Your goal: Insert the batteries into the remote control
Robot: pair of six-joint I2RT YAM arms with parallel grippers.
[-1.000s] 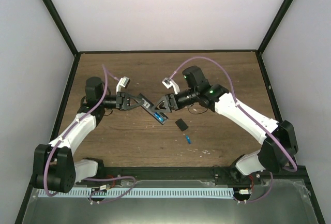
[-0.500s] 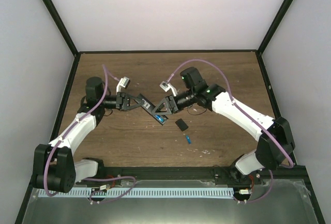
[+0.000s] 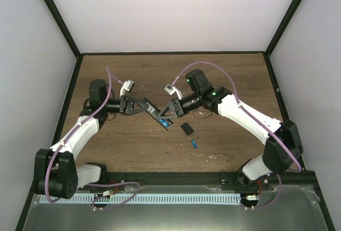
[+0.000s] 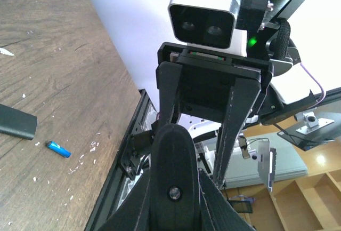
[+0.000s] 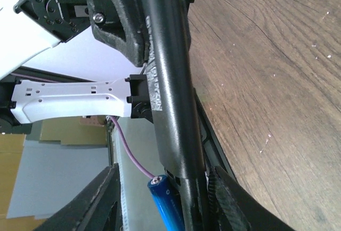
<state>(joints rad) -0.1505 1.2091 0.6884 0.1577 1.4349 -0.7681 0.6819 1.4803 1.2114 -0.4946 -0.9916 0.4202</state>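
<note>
In the top view the remote control (image 3: 158, 114) is a slim black bar held slanted above the table. My left gripper (image 3: 151, 106) is shut on its upper end. One blue battery (image 3: 164, 120) sits at the recess in its lower end. My right gripper (image 3: 167, 113) is open and straddles that end. In the right wrist view the battery (image 5: 169, 207) lies against the remote (image 5: 168, 81), with a gap to the left finger (image 5: 98, 204). A second battery (image 3: 194, 144) lies loose on the table. The left wrist view shows the remote (image 4: 171, 156) end-on.
A small black cover (image 3: 186, 128) lies on the wooden table (image 3: 229, 76) right of the remote, with the loose battery just below it. Both show in the left wrist view: cover (image 4: 16, 123), battery (image 4: 57, 149). White walls and black frame posts surround the table.
My right arm has shifted slightly left toward the remote, closing in around its lower end. The left arm and the remote have stayed still.
</note>
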